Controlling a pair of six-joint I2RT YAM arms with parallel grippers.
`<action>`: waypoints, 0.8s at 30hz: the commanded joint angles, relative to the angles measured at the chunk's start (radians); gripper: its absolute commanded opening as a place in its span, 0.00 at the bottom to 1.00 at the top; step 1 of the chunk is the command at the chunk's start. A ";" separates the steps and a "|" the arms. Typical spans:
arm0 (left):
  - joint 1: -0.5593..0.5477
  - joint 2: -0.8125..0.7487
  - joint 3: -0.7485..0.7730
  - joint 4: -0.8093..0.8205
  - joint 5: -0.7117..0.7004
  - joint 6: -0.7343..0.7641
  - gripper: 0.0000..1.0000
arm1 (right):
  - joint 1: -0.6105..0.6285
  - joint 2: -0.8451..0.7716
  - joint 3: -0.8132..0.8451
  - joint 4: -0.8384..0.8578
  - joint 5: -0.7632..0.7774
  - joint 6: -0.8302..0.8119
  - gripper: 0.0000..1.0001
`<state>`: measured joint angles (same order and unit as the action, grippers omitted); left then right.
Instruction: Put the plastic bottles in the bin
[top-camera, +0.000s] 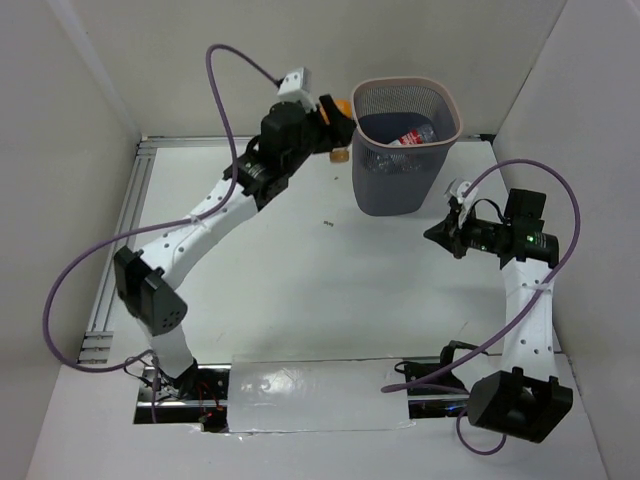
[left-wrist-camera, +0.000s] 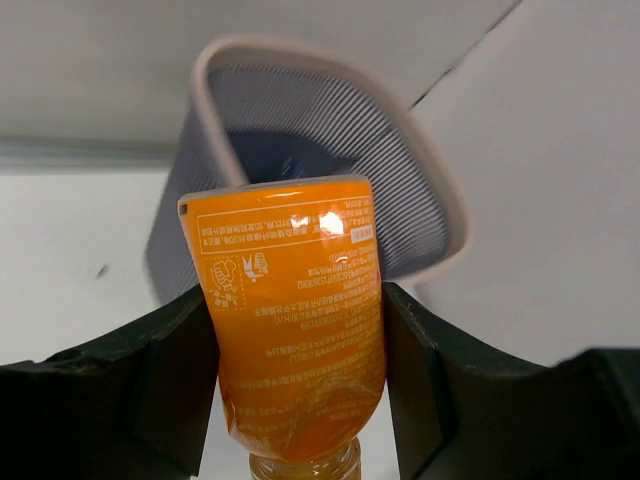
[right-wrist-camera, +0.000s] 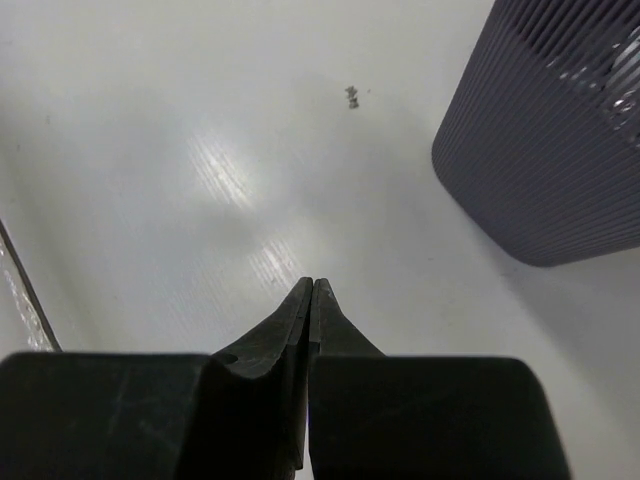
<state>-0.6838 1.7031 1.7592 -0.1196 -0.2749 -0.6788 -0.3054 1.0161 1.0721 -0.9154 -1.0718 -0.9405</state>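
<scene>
Currently, left end effector (left-wrist-camera: 298, 345) grasping orange bottle (left-wrist-camera: 290, 290) beside bin (left-wrist-camera: 395, 170), right end effector (right-wrist-camera: 311, 292) clenched empty.

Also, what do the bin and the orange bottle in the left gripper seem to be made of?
The bin: probably fine mesh, metal or plastic, matte grey-purple; its walls show a tight grid, partly see-through. Its pale pinkish rim looks smooth. The orange bottle: likely thin plastic under a glossy printed orange film; the label wrinkles and carries bright highlights.
</scene>
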 joint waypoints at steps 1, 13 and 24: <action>0.026 0.151 0.193 0.095 0.236 0.047 0.10 | 0.028 -0.037 -0.033 -0.056 0.062 -0.069 0.00; 0.024 0.527 0.582 0.304 0.197 -0.073 0.39 | 0.055 -0.132 -0.161 -0.037 0.092 -0.021 0.08; 0.015 0.550 0.637 0.264 0.095 -0.064 1.00 | 0.065 -0.151 -0.195 -0.028 0.092 0.008 0.50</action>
<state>-0.6643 2.2520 2.3337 0.0925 -0.1486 -0.7387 -0.2520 0.8852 0.8764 -0.9459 -0.9775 -0.9424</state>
